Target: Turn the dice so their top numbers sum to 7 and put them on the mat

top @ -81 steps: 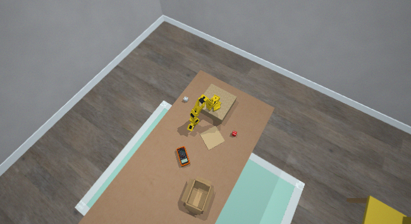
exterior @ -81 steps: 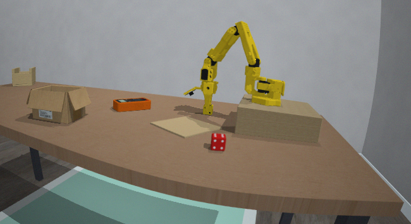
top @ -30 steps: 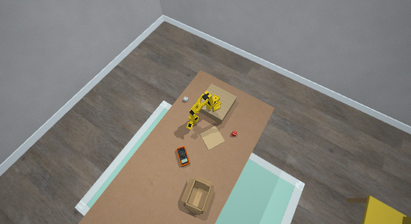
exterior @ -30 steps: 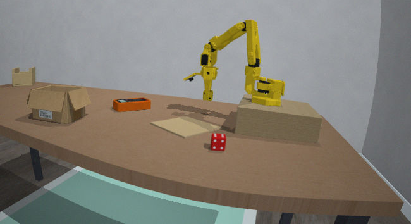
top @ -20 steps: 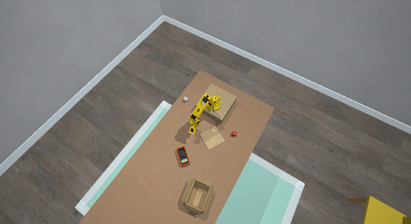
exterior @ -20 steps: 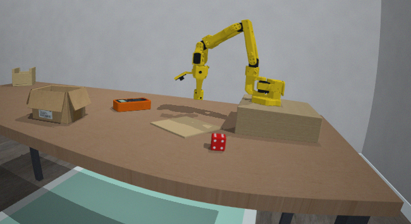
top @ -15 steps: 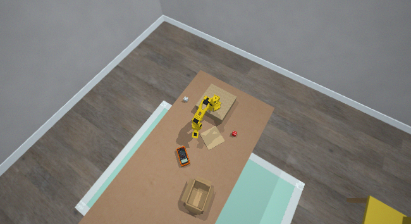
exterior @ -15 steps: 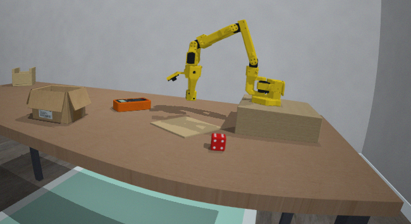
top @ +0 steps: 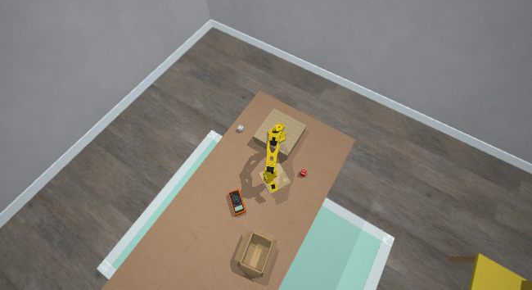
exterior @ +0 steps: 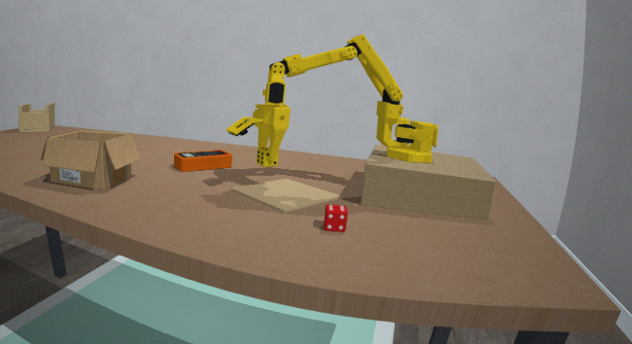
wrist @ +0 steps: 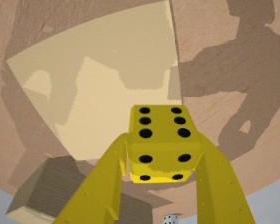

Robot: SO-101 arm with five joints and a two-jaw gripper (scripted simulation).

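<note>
— Which way is the yellow die turned?

— It's a cube, so no long axis. In the wrist view the six-pip face looks toward the camera and a face with at least two pips shows below it. It sits squarely between the fingers, in the air above the tan mat.

— So the gripper has it?

— Yes, clamped on the yellow die, pointing straight down, with the wrist camera sticking out sideways.

— And the arm?

— It rises from its base on the wooden block, bends sharply at the elbow, then reaches out level and drops at the wrist over the mat.

— How many dice?

— Three. The yellow one held, a red die flat on the table top just beside the mat's edge, off it, and a white die near the table edge, well apart from the mat. One mat, one open cardboard box, one orange multimeter.
</note>
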